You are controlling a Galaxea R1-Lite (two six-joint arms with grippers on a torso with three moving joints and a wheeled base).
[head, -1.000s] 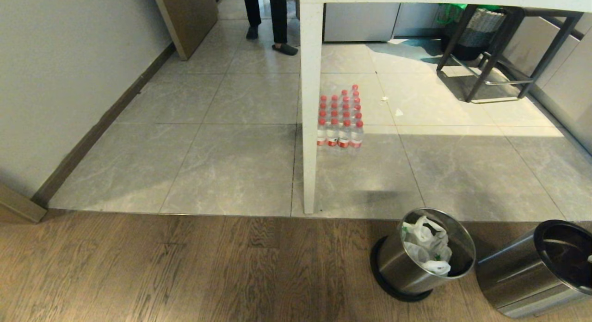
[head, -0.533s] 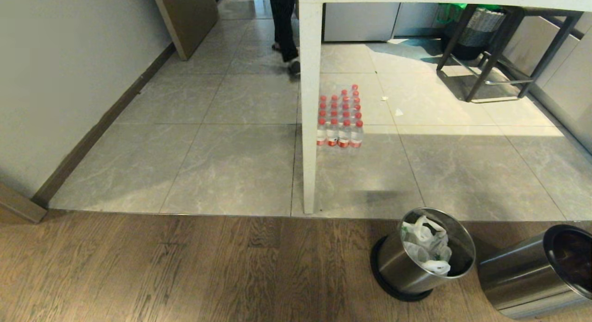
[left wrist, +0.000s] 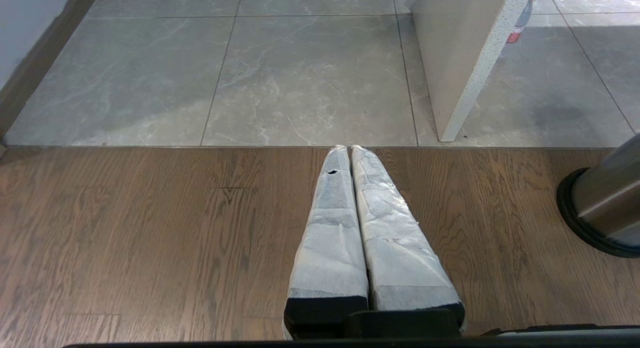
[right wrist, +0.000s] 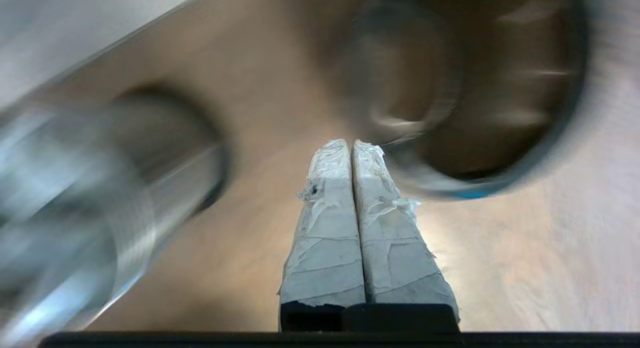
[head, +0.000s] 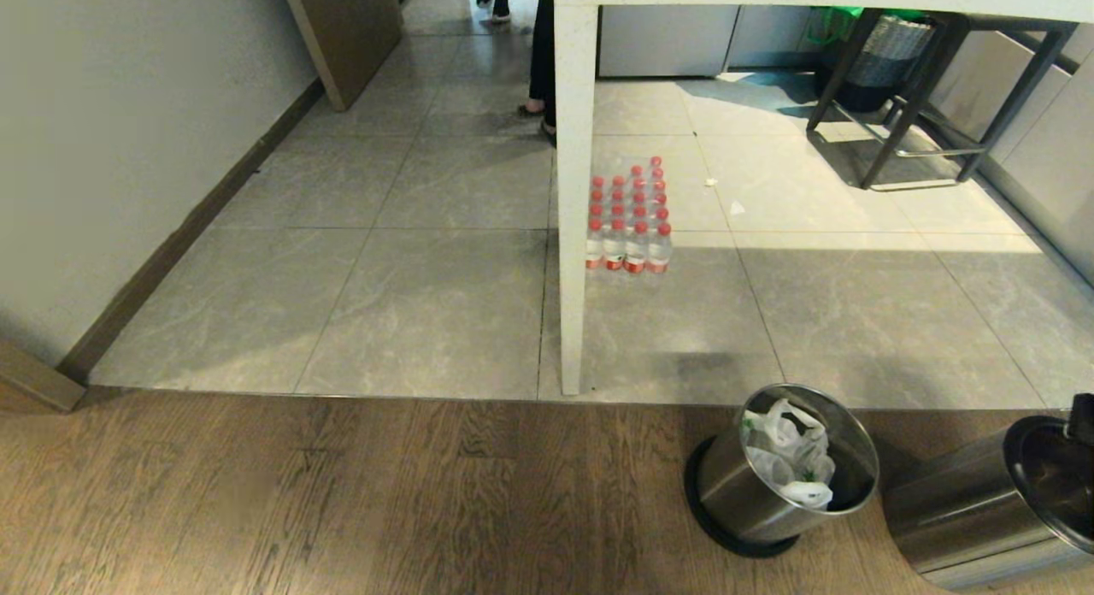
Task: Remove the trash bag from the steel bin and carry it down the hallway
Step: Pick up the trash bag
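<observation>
The trash bag (head: pixel 791 458) is seated in the steel bin (head: pixel 752 492). Jaws of both the left gripper (left wrist: pixel 349 149) and the right gripper (right wrist: pixel 350 143) are pressed closed, empty.

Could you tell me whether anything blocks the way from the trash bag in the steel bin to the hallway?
Partly. The trash bag sits in the steel bin. Between it and the hallway stands the white table leg, with a pack of water bottles beside it, and a person's legs at the hallway's mouth.

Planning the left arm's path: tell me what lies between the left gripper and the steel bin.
In the left wrist view, only bare wooden floor lies between the shut left gripper and the steel bin; nothing stands there.
</observation>
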